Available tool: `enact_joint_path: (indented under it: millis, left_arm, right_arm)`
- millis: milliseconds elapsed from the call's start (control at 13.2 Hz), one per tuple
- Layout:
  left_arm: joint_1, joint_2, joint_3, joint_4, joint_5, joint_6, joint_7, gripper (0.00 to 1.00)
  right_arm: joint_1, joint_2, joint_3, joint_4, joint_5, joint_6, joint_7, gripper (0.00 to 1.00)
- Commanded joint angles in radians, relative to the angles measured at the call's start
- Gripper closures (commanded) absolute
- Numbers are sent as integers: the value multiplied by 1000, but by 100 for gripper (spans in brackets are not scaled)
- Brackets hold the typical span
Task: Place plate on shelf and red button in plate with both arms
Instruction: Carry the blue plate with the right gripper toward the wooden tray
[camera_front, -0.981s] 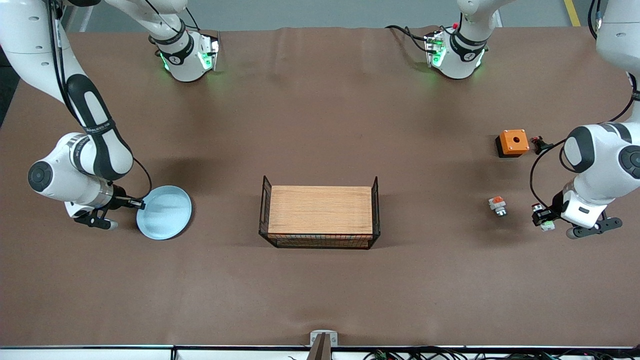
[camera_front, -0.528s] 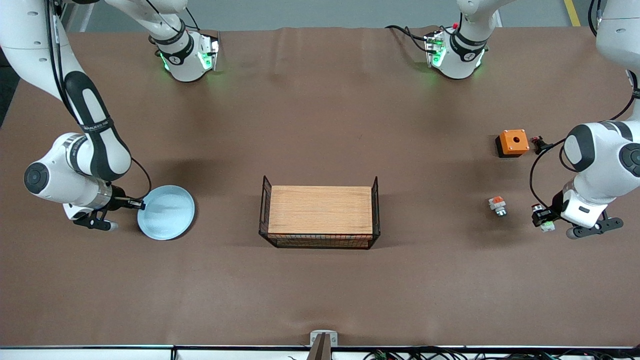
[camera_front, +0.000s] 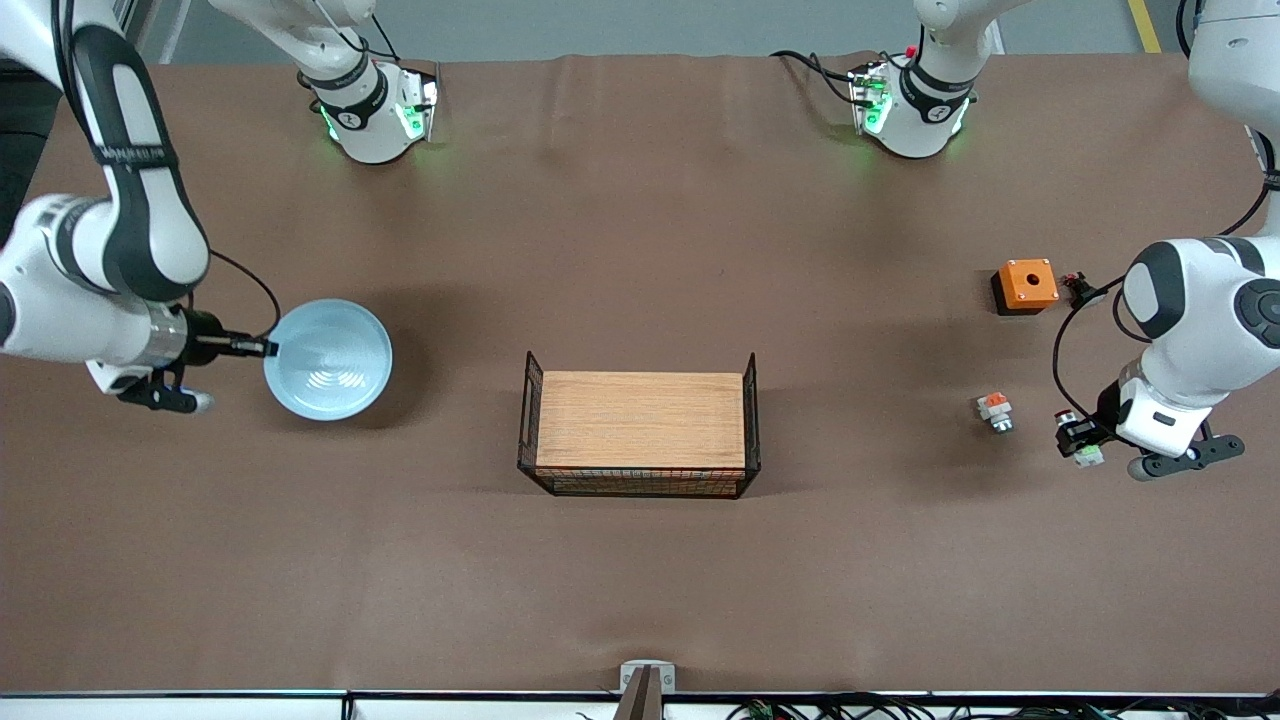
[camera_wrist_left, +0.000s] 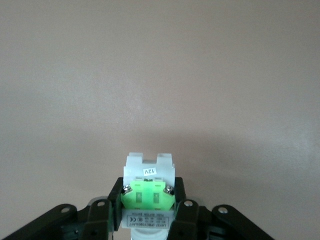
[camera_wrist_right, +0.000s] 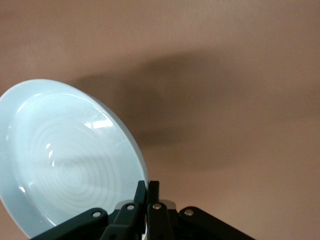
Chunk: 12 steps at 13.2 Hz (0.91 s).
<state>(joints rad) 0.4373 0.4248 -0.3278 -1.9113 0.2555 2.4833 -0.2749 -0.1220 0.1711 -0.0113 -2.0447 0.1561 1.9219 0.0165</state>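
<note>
Brown worktop (camera_front: 640, 560) carries a wooden tray (camera_front: 640, 432) at its middle, with nothing on it yet. At the right arm's end the right tool (camera_front: 262, 347) pinches the plate (camera_front: 330, 360) by its rim, lifted off the worktop. At the left arm's end the left tool (camera_front: 1078, 440) is clamped on the red button (camera_wrist_left: 148, 192), raised beside an orange-patched switch (camera_front: 994, 411) and an orange box (camera_front: 1026, 285). Both pickups look done; carrying and placing remain.

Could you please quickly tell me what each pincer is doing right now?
Left pincer: closed on the red button, held over the table near the left arm's end.
Right pincer: closed on the rim of the plate, lifted above the table.
</note>
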Motion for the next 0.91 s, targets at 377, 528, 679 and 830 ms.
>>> enact_joint_path:
  millis: [377,528,679,830]
  left_arm:
    - [3,2,-10,28,11,-27,-30,100]
    - [1,11,-10,40,13,-27,-32,100]
    - [0,20,-10,51,11,-27,-33,100]
    - [0,20,-10,51,13,-27,-33,100]
  right_arm:
    - [256,-401,4,-157,25,-270,558,100]
    - [422,-449,5,-150,26,-279,823,100]
    - [581,-447,5,-103,31,-271,1111,100]
    - [706,-437,4,-39,57,-236,1355,100]
